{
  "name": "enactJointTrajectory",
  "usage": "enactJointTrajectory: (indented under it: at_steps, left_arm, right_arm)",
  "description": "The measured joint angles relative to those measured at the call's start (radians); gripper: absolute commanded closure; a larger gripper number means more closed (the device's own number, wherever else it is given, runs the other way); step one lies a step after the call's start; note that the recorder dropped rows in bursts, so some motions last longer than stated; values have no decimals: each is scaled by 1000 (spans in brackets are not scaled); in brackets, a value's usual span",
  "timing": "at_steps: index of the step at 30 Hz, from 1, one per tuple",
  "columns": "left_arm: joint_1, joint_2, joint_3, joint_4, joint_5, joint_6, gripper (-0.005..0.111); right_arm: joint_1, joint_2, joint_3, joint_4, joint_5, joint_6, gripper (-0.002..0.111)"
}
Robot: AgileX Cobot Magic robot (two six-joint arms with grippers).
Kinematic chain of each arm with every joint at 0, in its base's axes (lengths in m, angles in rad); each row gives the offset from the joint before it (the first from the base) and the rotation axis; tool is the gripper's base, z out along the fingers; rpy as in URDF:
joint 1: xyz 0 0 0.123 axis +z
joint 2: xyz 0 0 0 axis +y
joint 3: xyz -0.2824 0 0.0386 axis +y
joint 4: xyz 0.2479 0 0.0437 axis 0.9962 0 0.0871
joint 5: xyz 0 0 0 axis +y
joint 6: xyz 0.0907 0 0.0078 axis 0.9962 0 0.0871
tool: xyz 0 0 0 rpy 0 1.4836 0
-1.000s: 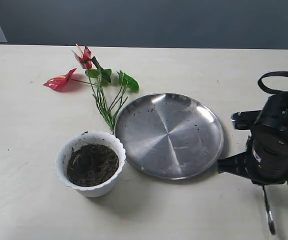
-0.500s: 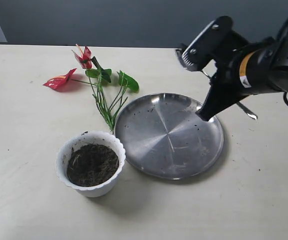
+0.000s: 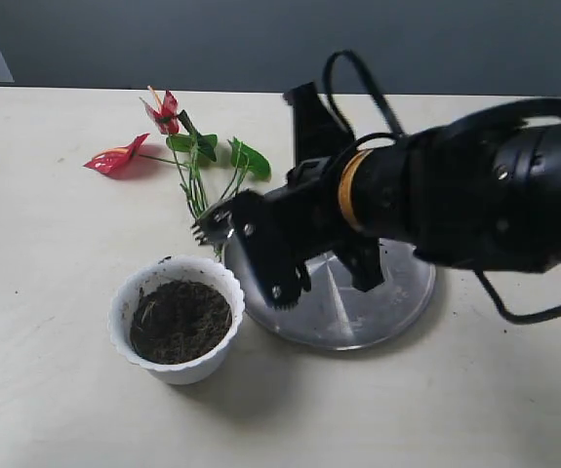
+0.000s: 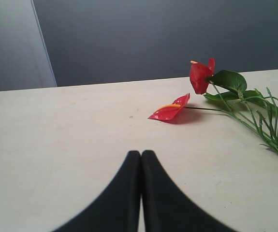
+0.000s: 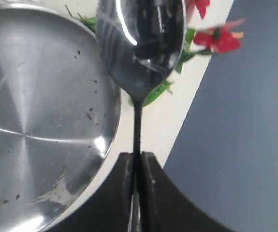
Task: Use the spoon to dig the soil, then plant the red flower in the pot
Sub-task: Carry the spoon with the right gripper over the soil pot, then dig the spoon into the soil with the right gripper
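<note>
One arm's right gripper [image 5: 137, 162] pinches the spoon [image 5: 139, 46] above the steel plate [image 3: 397, 297] (left gripper [image 4: 141, 162] closed, empty); it should tip the bowl down into the pot [image 3: 124, 302] soil [image 3: 180, 320]

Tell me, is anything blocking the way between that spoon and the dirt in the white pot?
Nothing visible is. The spoon, pinched in the right fingers, hangs above the steel plate, to the right of the pot, whose soil lies uncovered.

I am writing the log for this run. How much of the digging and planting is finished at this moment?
Done: the right gripper grips the spoon by its handle. In hand: it carries the spoon near the pot, not in it. Left: digging the soil, which looks undisturbed, and planting the red flower, which lies on the table.
</note>
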State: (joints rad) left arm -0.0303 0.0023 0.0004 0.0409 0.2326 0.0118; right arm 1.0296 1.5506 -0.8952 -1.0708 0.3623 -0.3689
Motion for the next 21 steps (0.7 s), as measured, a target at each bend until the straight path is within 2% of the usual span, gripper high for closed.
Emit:
enactJointTrajectory:
  at_steps: [8, 13, 21]
  left_arm:
    - [0, 0, 0, 0, 0, 0, 106]
    - [0, 0, 0, 0, 0, 0, 106]
    - [0, 0, 0, 0, 0, 0, 106]
  right_arm:
    - [136, 131, 0, -367, 104, 6, 109]
    - [192, 210, -4, -606, 215, 105, 109]
    - [251, 280, -57, -660, 269, 151, 109]
